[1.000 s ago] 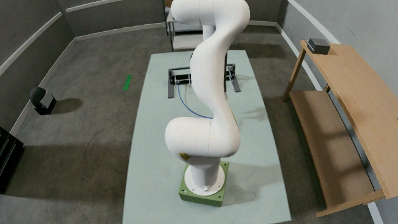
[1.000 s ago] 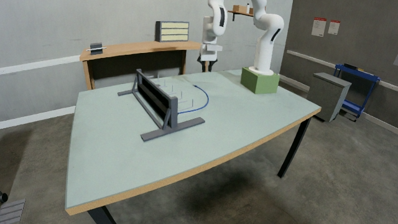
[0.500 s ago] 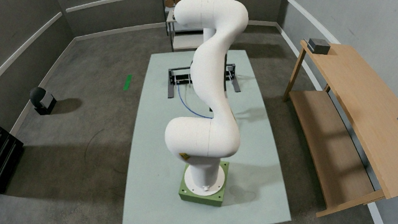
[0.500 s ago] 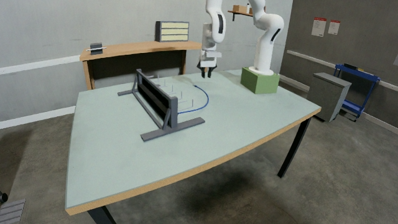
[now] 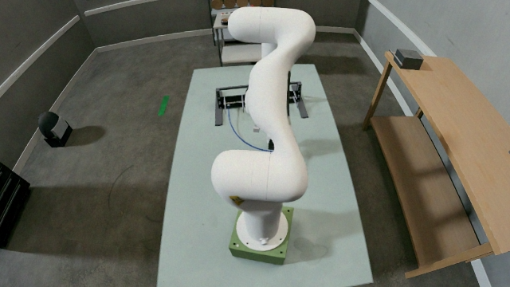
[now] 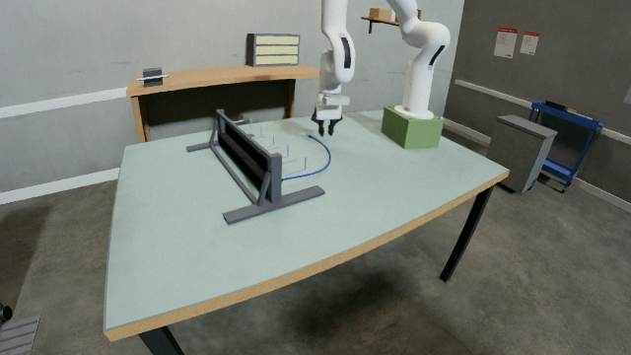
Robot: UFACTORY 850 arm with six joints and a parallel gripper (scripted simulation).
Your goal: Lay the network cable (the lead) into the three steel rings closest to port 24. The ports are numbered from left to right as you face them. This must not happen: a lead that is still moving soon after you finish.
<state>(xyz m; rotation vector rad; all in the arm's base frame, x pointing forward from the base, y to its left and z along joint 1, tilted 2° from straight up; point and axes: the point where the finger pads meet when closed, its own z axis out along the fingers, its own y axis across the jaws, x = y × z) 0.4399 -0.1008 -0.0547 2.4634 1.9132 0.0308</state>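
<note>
The blue network cable [image 6: 322, 160] lies on the table in a curve. One end is at the near end of the dark grey port rack [image 6: 248, 158] and the free end is close to my gripper. In the overhead view the cable [image 5: 239, 135] runs from the rack's left end [image 5: 223, 104] toward the arm. Several thin steel rings [image 6: 276, 144] stand on the table beside the rack, and the cable is not in them. My gripper [image 6: 325, 131] points down just above the table beside the cable's free end, open, with nothing between the fingers. The arm hides it in the overhead view.
The arm's green base block [image 6: 412, 127] stands at the table's far right. A wooden shelf unit [image 6: 217, 84] is behind the table. A grey cabinet [image 6: 523, 150] and a blue cart [image 6: 567, 138] stand on the floor to the right.
</note>
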